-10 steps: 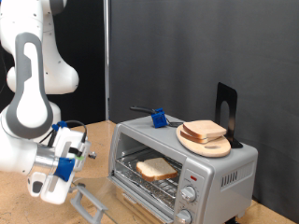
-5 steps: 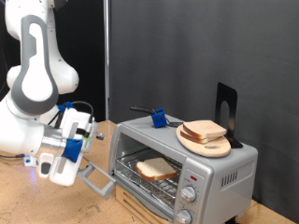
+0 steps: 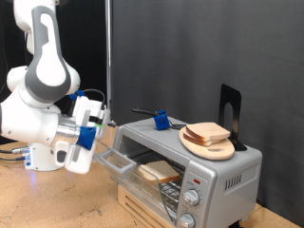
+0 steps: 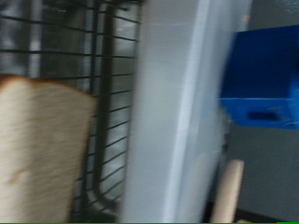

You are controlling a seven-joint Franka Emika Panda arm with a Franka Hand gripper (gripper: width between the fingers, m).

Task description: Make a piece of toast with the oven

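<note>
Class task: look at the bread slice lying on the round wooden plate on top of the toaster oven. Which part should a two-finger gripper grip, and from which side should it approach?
Grip the bread slice across its crust edges, coming from above. It lies flat on the wooden plate atop the oven, so its top and edges are exposed, while the black stand blocks the rear at the exterior view's right.

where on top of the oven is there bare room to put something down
Free: the strip of oven roof along the front edge, between the blue clip and the wooden plate. Crowded: the exterior view's right end, with the plate of bread and black stand. In front, the claw is at the half-raised door.
</note>
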